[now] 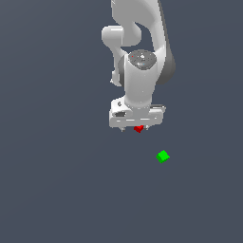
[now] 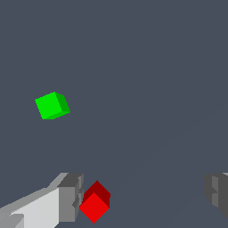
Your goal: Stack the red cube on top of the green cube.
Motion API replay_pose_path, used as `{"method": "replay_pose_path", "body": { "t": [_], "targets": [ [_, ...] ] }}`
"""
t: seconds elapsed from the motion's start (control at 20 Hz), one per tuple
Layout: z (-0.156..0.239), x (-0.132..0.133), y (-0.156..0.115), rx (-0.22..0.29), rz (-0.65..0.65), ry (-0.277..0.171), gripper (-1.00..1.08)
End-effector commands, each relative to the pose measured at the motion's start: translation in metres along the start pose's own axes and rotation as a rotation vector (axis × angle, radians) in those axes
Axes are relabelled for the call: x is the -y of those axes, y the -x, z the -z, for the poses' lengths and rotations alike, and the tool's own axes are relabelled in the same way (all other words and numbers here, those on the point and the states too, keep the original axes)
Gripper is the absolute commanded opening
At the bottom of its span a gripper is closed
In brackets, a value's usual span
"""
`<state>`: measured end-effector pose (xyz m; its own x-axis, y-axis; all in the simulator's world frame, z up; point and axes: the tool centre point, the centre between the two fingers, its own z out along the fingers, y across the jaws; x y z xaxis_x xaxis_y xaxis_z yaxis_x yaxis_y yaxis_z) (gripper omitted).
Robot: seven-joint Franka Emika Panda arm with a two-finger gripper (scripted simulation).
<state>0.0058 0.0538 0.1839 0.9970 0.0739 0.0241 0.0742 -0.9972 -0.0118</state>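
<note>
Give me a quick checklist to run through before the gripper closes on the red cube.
1. Gripper open: ok, the fingers stand wide apart in the wrist view.
2. Red cube between the fingers: ok, but off-centre, close beside one finger and far from the other.
3. Cube squared to the fingers: not ok, it sits turned, a corner toward the near finger.
4. Gripper low enough: cannot tell; in the exterior view the cube peeks out just under the gripper.
5. Green cube out of the way: ok, it lies apart from the gripper, nothing on it.
6. Red cube already touched: cannot tell.
</note>
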Motion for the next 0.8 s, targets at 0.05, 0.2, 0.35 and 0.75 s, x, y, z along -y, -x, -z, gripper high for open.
{"method": "replay_pose_path", "body": {
  "t": [0.05, 0.2, 0.35, 0.75],
  "targets": [
    [0.000, 0.000, 0.000, 0.000, 0.001, 0.000, 1.00],
    [-0.002, 0.002, 0.002, 0.001, 0.015, 0.000, 1.00],
    [-0.007, 0.006, 0.006, 0.002, 0.047, 0.000, 1.00],
    [-0.030, 0.026, 0.028, 0.007, 0.213, 0.000, 1.00]
  ]
}}
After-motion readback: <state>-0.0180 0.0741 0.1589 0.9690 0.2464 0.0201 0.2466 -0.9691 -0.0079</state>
